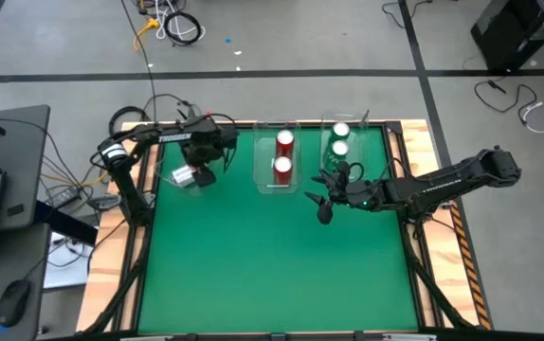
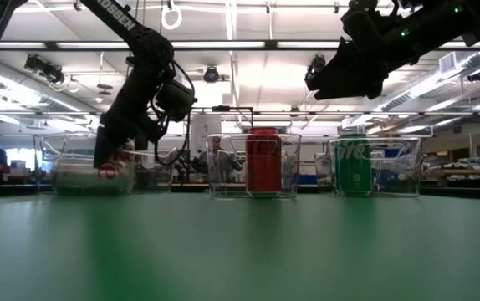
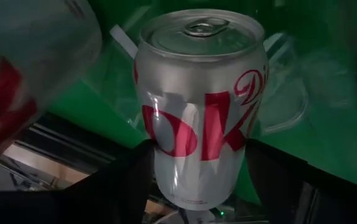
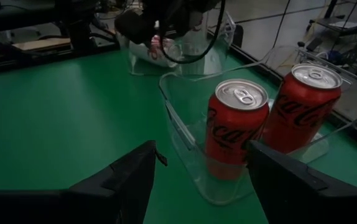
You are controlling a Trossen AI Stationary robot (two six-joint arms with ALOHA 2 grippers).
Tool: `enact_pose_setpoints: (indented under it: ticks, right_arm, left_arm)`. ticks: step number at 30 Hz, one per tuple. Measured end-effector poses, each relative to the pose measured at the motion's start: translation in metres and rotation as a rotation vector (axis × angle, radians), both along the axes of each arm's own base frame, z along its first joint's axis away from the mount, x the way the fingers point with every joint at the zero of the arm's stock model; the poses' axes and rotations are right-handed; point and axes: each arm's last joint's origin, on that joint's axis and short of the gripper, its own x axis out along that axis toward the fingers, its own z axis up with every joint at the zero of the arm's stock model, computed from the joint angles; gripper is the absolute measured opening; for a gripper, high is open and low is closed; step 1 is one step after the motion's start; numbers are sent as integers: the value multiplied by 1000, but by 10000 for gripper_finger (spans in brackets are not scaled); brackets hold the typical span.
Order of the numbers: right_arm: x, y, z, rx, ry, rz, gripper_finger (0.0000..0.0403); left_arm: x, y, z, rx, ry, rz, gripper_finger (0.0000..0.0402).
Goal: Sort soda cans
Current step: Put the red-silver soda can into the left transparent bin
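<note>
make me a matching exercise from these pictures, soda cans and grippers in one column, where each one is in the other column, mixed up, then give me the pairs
Column one
1. red cans
2. green cans
3. silver can
4. right gripper

Column two
A. between the left gripper's fingers, at the left bin
B. in the middle bin
C. open, over the green mat, by the right bin
D. in the right bin

Pairs: 1-B, 2-D, 3-A, 4-C
</note>
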Motion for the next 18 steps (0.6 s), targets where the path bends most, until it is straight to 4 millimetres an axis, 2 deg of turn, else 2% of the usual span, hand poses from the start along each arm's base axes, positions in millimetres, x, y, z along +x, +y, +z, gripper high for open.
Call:
enact_pose_setpoints:
  ticks: [4,8,13,18]
  right_arm:
    - [0,0,0,3,0,7,254]
    - [0,0,0,3,0,7,250]
    - [0,0,0,3,0,7,249]
    - [0,1,0,10,3,16,249]
  left_arm:
    - [7,5,12,47,-29,-9,235]
    - [17,13,26,132,-101,-19,191]
    - [23,27,20,150,-233,-18,107]
    - [17,36,12,86,-268,11,20]
